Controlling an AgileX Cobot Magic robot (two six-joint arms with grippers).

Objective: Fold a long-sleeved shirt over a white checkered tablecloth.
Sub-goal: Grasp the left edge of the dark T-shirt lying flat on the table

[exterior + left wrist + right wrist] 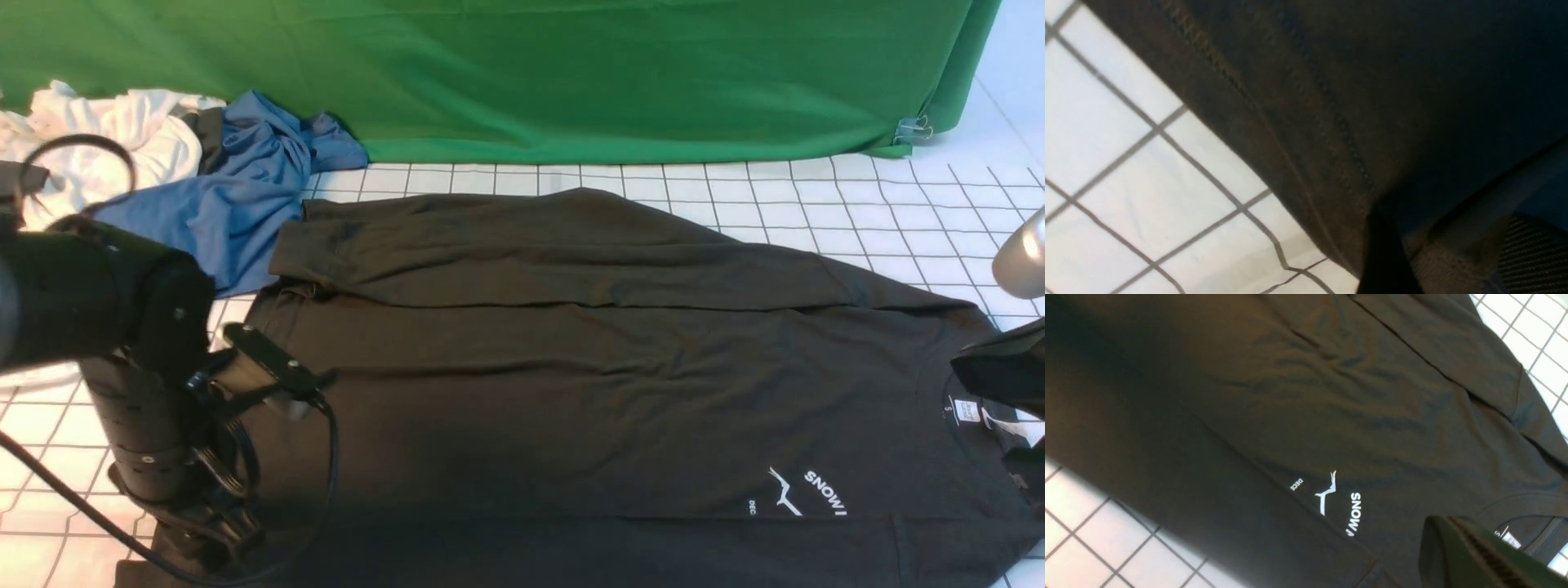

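Left pincer (pixel 204 539) sits low at the hem of the long-sleeved shirt (pixel 571 384), partly open; right pincer (pixel 1015 420) is closed tight by the collar; the shirt lies flat between both on the white checkered tablecloth (pixel 898 204), one sleeve folded across its far side; beyond the left pincer lie a blue garment (pixel 237 196), white garments (pixel 122 131) and the green backdrop (pixel 571 73).

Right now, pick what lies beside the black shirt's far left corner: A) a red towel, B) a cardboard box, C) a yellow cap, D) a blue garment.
D: the crumpled blue garment lies on the white checkered tablecloth right beside the long-sleeved shirt at that corner.
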